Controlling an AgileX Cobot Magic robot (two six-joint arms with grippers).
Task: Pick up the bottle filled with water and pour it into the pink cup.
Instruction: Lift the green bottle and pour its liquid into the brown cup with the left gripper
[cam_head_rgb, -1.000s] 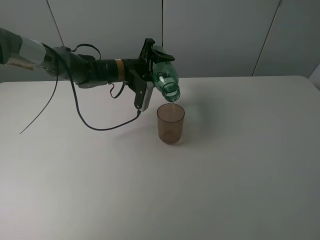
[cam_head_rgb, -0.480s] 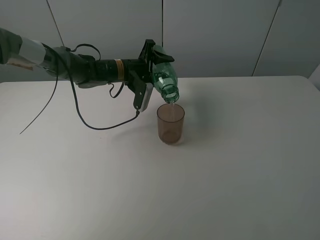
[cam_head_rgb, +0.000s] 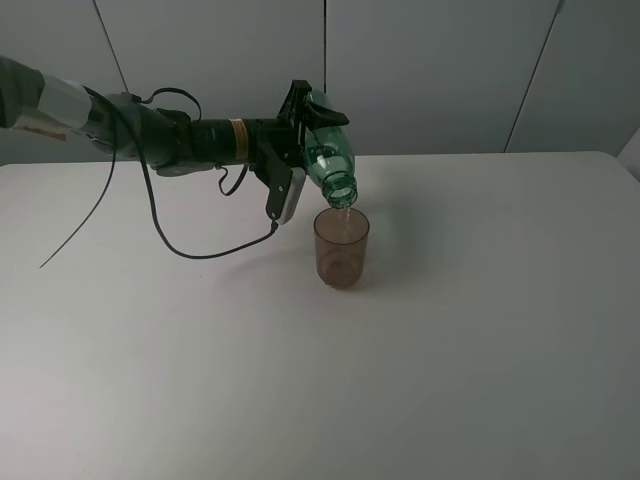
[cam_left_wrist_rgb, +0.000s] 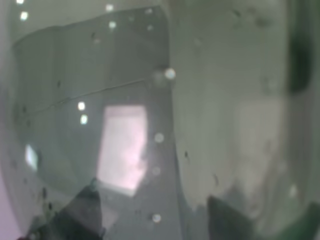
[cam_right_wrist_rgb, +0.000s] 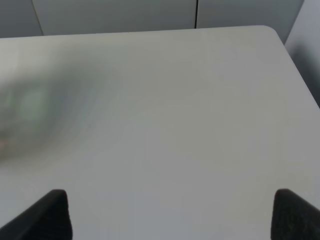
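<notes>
One thing is held: the left hand (cam_head_rgb: 303, 118) clamps the base of the bottle (cam_head_rgb: 330, 160), clear green, uncapped, tipped mouth-down just above the pink cup (cam_head_rgb: 341, 250), translucent brownish, upright on the white surface (cam_head_rgb: 480, 350). A thin stream possibly falls. The right hand (cam_right_wrist_rgb: 172, 215) is spread wide, holding nothing.

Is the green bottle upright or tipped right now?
Tipped: the green bottle, held in the left gripper, points neck-down over the pink cup.

The bottle (cam_head_rgb: 327, 160) is transparent green, the pink cup (cam_head_rgb: 341, 250) translucent brownish-pink, the table (cam_head_rgb: 480, 350) plain white.
</notes>
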